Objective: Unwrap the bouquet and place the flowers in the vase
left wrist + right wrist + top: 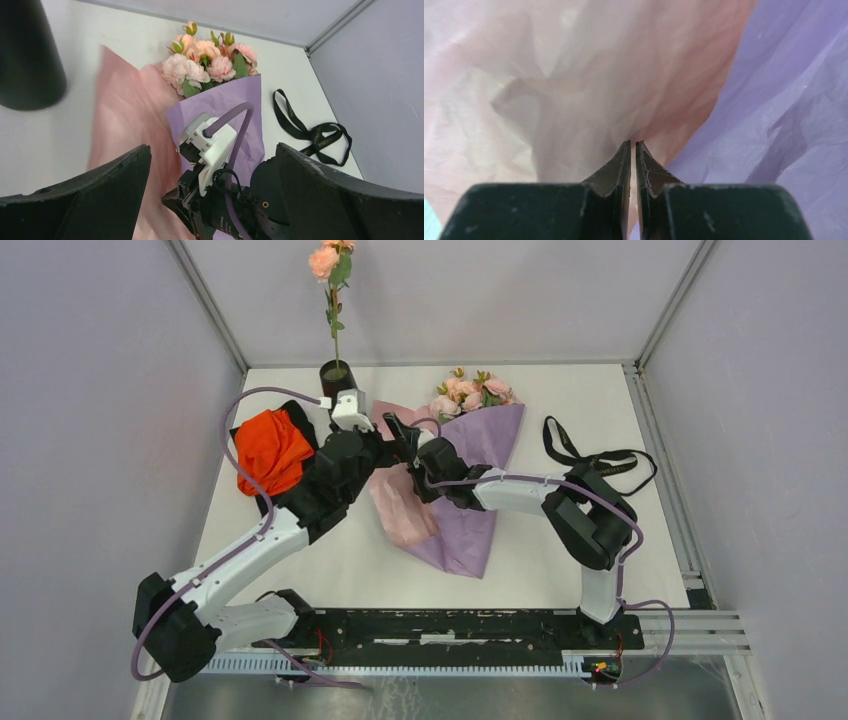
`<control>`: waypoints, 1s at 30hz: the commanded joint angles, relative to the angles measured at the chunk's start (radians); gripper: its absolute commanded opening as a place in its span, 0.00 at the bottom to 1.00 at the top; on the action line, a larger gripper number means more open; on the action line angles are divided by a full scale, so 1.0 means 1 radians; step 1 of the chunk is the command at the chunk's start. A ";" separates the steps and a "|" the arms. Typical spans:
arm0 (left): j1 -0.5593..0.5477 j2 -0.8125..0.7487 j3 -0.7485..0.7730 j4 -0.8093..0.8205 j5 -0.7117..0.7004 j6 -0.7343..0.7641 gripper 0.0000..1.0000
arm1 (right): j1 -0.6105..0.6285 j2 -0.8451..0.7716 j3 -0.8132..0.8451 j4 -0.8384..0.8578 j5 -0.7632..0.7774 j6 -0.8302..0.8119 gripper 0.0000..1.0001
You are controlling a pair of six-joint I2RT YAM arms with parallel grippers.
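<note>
The bouquet (470,392) lies mid-table, its lilac wrapping paper (470,525) spread open with the pink inner sheet (405,505) showing. Pink and peach flowers (210,62) stick out of the paper's far end. The black vase (337,380) stands at the back with one rose (325,260) upright in it; it also shows at the upper left of the left wrist view as the vase (27,55). My right gripper (633,142) is shut on the pink sheet at the right gripper (392,428). My left gripper (212,147) stands wide open and holds nothing, right beside it.
An orange-red cloth (272,448) lies left of the left arm. The untied black ribbon (590,455) lies at the right, behind the right arm. Grey walls close the table on three sides.
</note>
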 commanded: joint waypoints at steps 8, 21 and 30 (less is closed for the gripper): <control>-0.006 0.101 0.028 0.099 0.082 -0.057 0.99 | 0.012 -0.233 -0.015 -0.048 0.231 -0.053 0.16; -0.007 0.107 0.034 0.081 0.071 -0.023 0.98 | 0.010 -0.195 -0.022 -0.052 0.225 -0.047 0.17; -0.007 0.277 0.093 0.056 0.129 -0.022 0.98 | -0.019 -0.323 -0.067 -0.080 0.353 -0.040 0.35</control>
